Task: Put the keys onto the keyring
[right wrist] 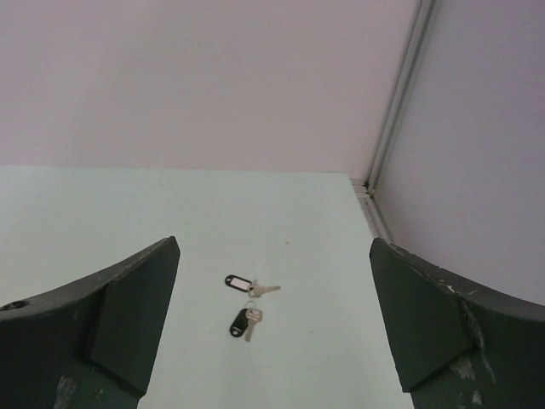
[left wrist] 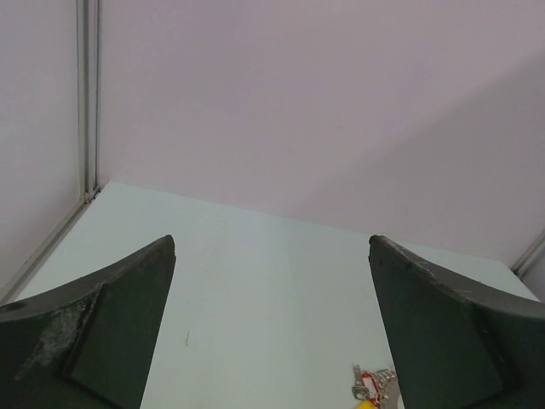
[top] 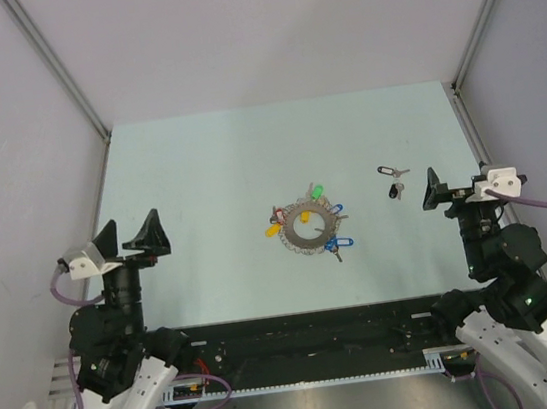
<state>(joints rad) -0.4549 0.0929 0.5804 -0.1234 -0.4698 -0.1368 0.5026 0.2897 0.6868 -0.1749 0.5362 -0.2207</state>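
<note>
- We see the left gripper [top: 128, 236] spread wide and empty, well left of the keyring [top: 309, 225].
- The right gripper [top: 456, 188], well right of the keyring, is spread wide and empty too.
- The keys [top: 392, 181] lie slightly farther back, right of the keyring and apart from it.

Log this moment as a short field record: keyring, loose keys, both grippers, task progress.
keyring: flat on the table, near its middle, carrying green, yellow, red and blue tags
keys: two with dark tags, loose on the table to the right of the keyring, apart from it
left gripper: open, empty, over the table left of the keyring
right gripper: open, empty, facing the keys, not touching them
progress: keys not yet on the keyring
</note>
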